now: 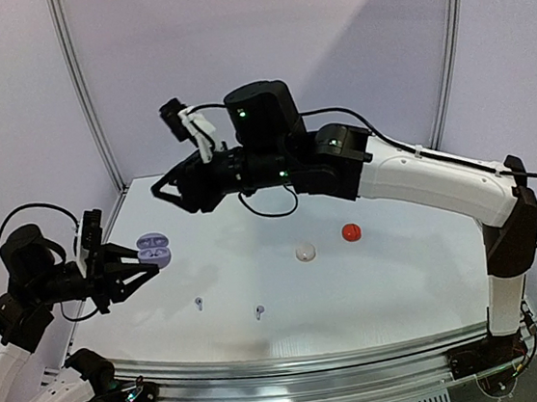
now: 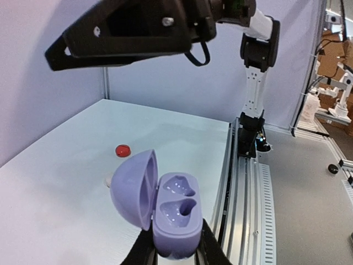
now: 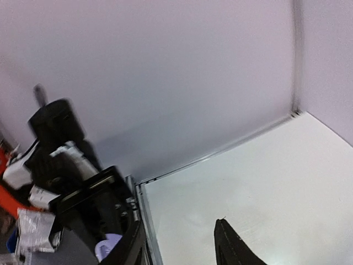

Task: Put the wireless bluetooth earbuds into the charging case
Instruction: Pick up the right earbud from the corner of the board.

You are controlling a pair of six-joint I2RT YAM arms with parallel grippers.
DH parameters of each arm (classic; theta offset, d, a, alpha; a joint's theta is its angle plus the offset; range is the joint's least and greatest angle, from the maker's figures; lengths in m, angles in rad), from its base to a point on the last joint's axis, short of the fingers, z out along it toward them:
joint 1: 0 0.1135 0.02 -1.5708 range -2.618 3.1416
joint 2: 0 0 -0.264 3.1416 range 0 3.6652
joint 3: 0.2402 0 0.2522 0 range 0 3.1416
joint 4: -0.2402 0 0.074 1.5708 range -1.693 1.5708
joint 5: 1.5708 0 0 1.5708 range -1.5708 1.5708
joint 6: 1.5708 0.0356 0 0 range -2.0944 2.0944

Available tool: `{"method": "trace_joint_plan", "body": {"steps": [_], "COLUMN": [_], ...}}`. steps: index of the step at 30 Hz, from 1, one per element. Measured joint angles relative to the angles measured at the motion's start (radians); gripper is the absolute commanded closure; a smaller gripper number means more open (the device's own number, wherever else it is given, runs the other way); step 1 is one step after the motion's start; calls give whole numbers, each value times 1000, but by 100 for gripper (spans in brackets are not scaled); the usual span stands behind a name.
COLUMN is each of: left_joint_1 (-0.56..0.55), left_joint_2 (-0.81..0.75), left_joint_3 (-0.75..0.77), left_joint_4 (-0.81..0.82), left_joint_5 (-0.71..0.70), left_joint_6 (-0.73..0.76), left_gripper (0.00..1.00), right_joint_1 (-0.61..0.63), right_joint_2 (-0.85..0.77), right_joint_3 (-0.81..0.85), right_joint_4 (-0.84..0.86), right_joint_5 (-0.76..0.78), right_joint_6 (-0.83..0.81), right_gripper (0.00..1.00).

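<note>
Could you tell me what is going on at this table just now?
The left fingers grip an open lilac charging case at the left side of the table; both of its wells are empty. The right arm reaches across above the table, with the right fingers open and holding nothing. Two tiny earbuds lie loose near the front edge. A closed white case and a red case sit further right.

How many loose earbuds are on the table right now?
2: left earbud just nearside of the lilac case; right earbud further right, closer to the near edge. Others may be hidden.
</note>
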Motion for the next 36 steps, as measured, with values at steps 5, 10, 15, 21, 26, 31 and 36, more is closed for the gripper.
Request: {"method": "trace_joint_plan", "body": {"steps": [5,10,15,21,26,31,36], "left_joint_1": [26,49,59,66,77,84,85], "left_joint_2": [-28,-47,-56,-62,-62,-63,-63], "left_joint_3": [-44,-68,-82,-82,-83,-83,-83], "left_joint_4": [37,56,65,67,67,68,68], "left_joint_5": [-82,-131,-147,-147,-145,-144,-144], "left_joint_6": [-73,-106,-123,-124,-129,-135,-135], "left_gripper": [100,100,100,100,100,100,100], "right_joint_1": [-70,-94,-81,-79,-79,-72,-57], "right_joint_2": [-47,-26,118,328,374,399,436], "right_joint_3": [-37,-40,-24,2,6,16,17], "right_joint_4": [-169,-402,-572,-692,-708,-700,-711], "right_joint_5": [292,412,379,303,248,187,165], "right_joint_6": [272,462,564,597,604,610,611], "right_gripper": [57,43,39,38,46,49,51]}}
